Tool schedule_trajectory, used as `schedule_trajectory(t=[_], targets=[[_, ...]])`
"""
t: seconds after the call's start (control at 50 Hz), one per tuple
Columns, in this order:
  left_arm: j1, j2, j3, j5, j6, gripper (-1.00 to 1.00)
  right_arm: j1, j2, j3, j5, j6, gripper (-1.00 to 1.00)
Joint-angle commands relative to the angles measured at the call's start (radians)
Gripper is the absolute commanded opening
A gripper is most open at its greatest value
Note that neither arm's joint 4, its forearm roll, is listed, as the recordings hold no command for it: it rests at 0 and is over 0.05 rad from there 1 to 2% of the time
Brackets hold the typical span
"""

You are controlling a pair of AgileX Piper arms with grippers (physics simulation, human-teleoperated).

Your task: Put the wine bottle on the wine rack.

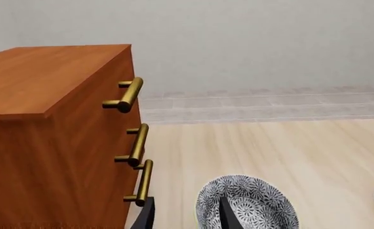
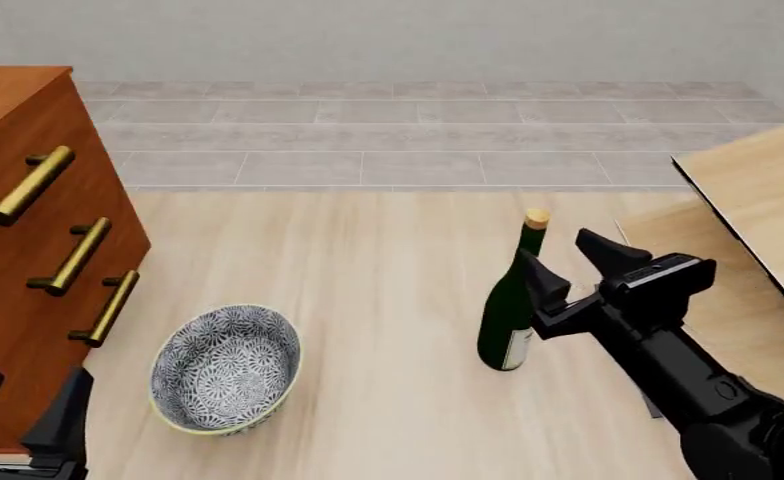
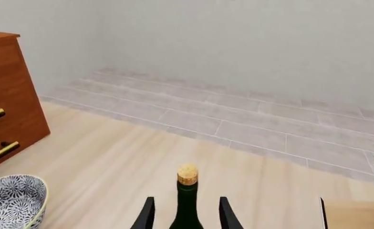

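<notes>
A green wine bottle (image 2: 510, 310) stands upright on the table, right of centre. The right gripper (image 2: 568, 265) is spread wide, the bottle still ahead of its fingers; contact seems not yet made. The pale wooden wine rack (image 2: 766, 210) is at the far right. This looks like the approach step; next, bring the fingers around the bottle. The left gripper (image 2: 25, 400) sits open near the patterned bowl (image 2: 225, 368).

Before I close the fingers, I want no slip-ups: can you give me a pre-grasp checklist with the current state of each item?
1. Wine bottle upright on the table: ok.
2. Right gripper open: ok.
3. Bottle neck between its fingers, per the right wrist view: not yet.
4. Fingers touching the glass: cannot tell.
5. Patterned bowl clear of the bottle: ok.
6. Wine rack in view to the right: ok, only partly.
</notes>
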Motion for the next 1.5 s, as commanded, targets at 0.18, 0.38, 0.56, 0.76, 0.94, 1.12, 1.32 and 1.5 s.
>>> schedule_trajectory(t=[0.18, 0.38, 0.56, 0.76, 0.94, 1.12, 1.32, 1.5], targets=[[0.003, 0.0, 0.0, 0.002, -0.003, 1.0, 0.009, 0.027, -0.033, -0.001, 0.006, 1.0], [0.005, 0.0, 0.0, 0.007, -0.006, 1.0, 0.016, 0.053, -0.053, -0.003, 0.01, 1.0], [0.009, 0.0, 0.0, 0.012, -0.004, 1.0, 0.01, 0.076, -0.058, -0.023, 0.017, 1.0], [0.014, 0.0, 0.0, 0.009, -0.004, 1.0, 0.007, 0.115, -0.072, -0.048, 0.026, 1.0], [0.013, 0.0, 0.0, 0.004, -0.005, 1.0, 0.008, 0.134, -0.074, -0.067, 0.037, 1.0], [0.015, 0.0, 0.0, 0.002, -0.006, 1.0, 0.0, 0.135, -0.076, -0.071, 0.047, 1.0], [0.018, 0.0, 0.0, 0.002, -0.003, 1.0, -0.004, 0.165, -0.09, -0.082, 0.048, 1.0], [0.02, 0.0, 0.0, 0.001, 0.0, 1.0, -0.001, 0.175, -0.106, -0.078, 0.053, -1.0]])
